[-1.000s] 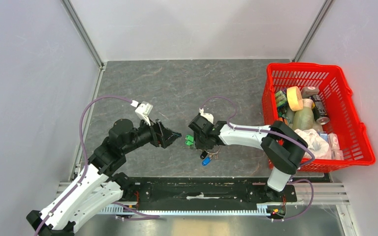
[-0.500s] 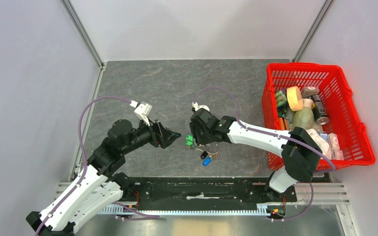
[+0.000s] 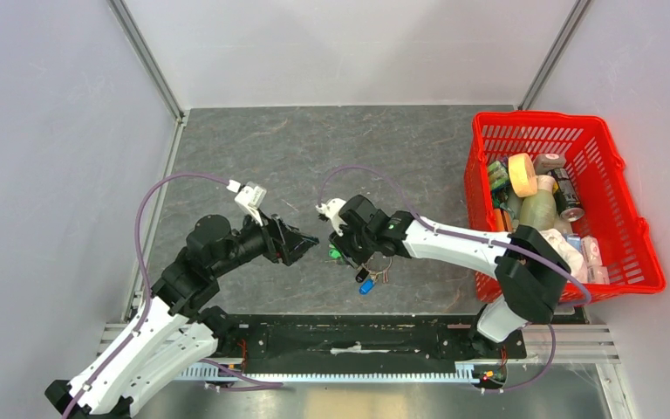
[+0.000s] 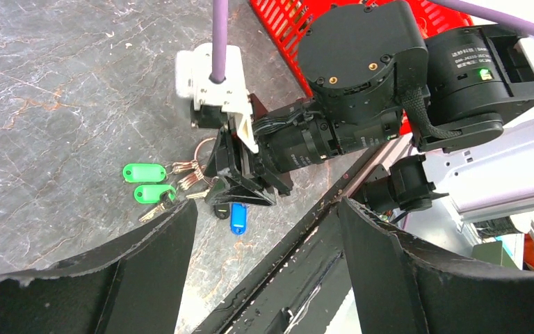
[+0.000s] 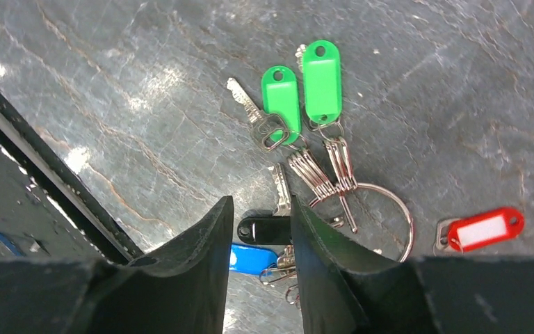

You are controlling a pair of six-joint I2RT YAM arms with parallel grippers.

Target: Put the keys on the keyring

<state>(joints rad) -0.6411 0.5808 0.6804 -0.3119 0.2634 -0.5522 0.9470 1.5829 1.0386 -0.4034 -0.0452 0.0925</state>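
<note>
Now right jaws are hanging narrowly apart over the keys (image 5: 280,101) and ring (image 5: 409,220) lying together on the table (image 5: 76,56); left jaws are gaping wide

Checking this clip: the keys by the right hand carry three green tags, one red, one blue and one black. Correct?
Not quite. The right wrist view shows two green tags, not three. The red tag, blue tag and black tag by the right hand are as stated.
</note>
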